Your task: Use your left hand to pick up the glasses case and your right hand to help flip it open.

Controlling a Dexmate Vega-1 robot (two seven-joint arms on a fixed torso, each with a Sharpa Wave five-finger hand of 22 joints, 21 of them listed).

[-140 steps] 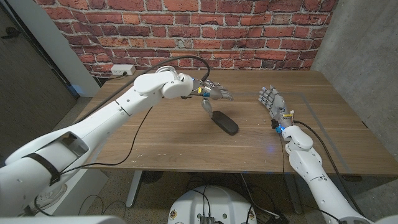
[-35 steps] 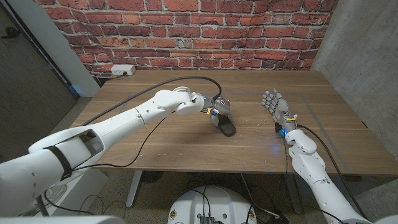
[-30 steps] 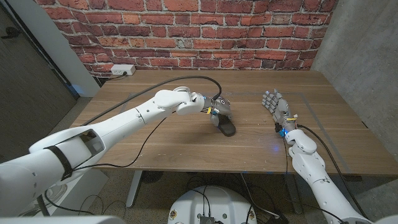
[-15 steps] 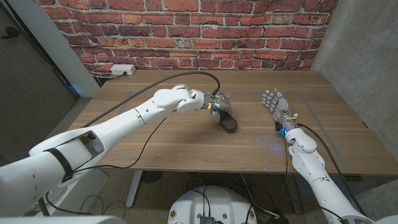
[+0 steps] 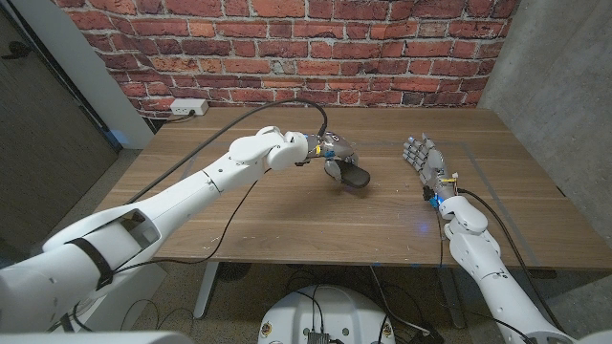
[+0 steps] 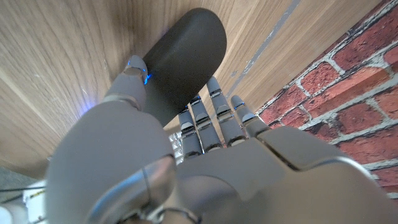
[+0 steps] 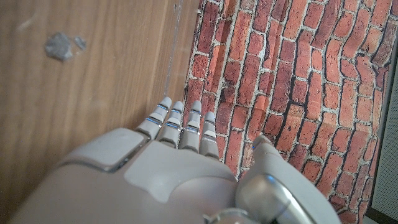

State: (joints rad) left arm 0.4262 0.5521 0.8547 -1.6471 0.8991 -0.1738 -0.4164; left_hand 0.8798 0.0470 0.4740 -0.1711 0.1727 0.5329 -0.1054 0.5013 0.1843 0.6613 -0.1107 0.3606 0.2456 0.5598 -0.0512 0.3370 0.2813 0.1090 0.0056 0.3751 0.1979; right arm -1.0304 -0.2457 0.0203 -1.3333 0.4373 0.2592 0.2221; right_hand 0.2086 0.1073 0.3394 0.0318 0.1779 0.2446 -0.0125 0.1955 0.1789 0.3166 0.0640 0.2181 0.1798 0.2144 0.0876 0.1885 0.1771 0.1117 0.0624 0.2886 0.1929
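L hand [image 5: 335, 153] fingers wrapped round glasses case [image 5: 352, 176], long axis 10-to-4 o'clock; R hand [image 5: 423, 156], fingers spread, holding nothing, waits at 3 o'clock.

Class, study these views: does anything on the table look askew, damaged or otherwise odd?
Nothing looks damaged or spilled. The glasses case is closed and tilted only because the left hand grips it. The right hand waits apart, fingers spread. One small oddity: a pale grey scuff mark on the wooden table, seen in the right wrist view.
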